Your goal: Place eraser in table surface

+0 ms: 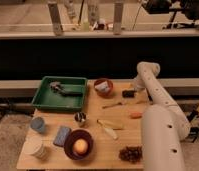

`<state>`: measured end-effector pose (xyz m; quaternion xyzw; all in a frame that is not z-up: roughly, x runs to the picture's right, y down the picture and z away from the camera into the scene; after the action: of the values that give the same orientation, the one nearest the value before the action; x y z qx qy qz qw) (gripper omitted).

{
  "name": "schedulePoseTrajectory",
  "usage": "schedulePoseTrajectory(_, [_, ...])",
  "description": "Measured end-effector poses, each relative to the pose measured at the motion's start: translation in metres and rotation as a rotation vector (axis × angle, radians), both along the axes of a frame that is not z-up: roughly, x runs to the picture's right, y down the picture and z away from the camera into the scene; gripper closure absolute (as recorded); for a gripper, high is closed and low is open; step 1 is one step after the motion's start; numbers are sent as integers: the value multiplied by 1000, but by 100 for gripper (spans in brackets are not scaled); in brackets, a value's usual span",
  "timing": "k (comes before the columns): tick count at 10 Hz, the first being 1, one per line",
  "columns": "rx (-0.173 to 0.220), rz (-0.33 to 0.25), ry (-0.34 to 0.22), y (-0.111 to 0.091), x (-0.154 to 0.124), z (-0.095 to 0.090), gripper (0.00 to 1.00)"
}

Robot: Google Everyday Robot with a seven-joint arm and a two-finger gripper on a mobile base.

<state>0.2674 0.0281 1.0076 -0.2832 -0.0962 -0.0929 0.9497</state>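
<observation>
**Little black eraser by the claw**

The eraser (pixel 128 93) is at the far side of the table (pixel 118 142), just to the right of the red bowl (pixel 103 88). It sits low at the wood, but I cannot tell if it rests there or is held just above it. The claw (pixel 137 88) is right beside it, at the end of the white arm (pixel 158 100). I cannot tell if the claw is apart, together, or clamped on the eraser.

The eraser looks small and light. I think it is firm with a bit of squish, and not slippery. It will not break if it drops. The best place to hold it is across its two long sides, in the middle.

Lots of things are around. The red bowl is close, so a push to the left could bump it. A thin stick (pixel 113 105) and an orange stick (pixel 136 115) lie nearer the front. A green tray (pixel 43 105) is far off on the left. A sponge (pixel 62 136), a blue cup (pixel 38 125) and a bowl with an orange ball (pixel 79 145) are well away at the front.
</observation>
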Motion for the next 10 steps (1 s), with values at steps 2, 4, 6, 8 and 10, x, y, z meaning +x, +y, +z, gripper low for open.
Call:
schedulePoseTrajectory(2, [-1, -4, -1, 0, -1, 0, 33])
schedulePoseTrajectory(4, [-1, -8, -2, 0, -1, -1, 35])
schedulePoseTrajectory(6, [1, -11, -5, -1, -3, -2, 46])
schedulePoseTrajectory(8, [2, -13, -7, -2, -4, -3, 48])
schedulePoseTrajectory(10, [2, -13, -7, -2, -4, -3, 52])
